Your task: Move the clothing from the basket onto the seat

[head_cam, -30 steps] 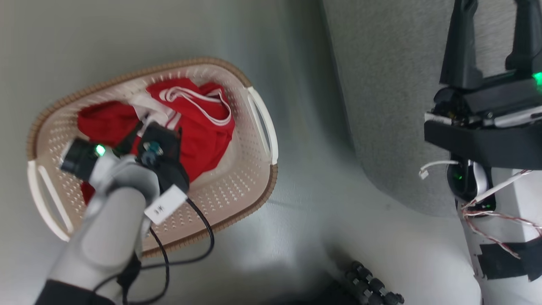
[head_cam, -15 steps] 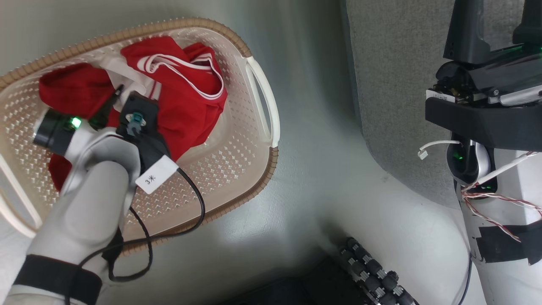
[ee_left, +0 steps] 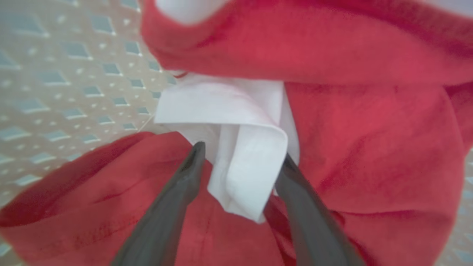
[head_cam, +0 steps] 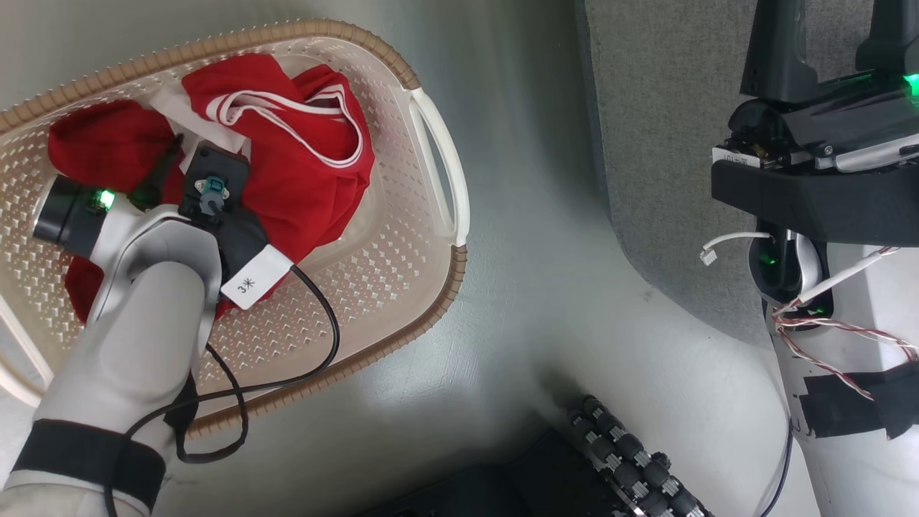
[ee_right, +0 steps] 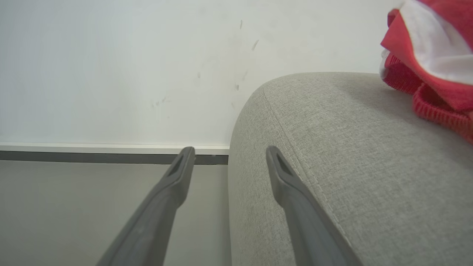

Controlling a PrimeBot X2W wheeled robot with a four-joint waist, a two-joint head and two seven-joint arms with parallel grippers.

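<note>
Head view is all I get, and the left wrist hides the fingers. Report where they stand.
Observer: The left gripper stands open, fingers either side of a folded white panel of the clothing.
Operator: Now the right gripper.
Observer: The right gripper is open and empty, at the rounded corner of the seat.
Operator: Check the seat.
Observer: A red and white garment lies on it.
</note>
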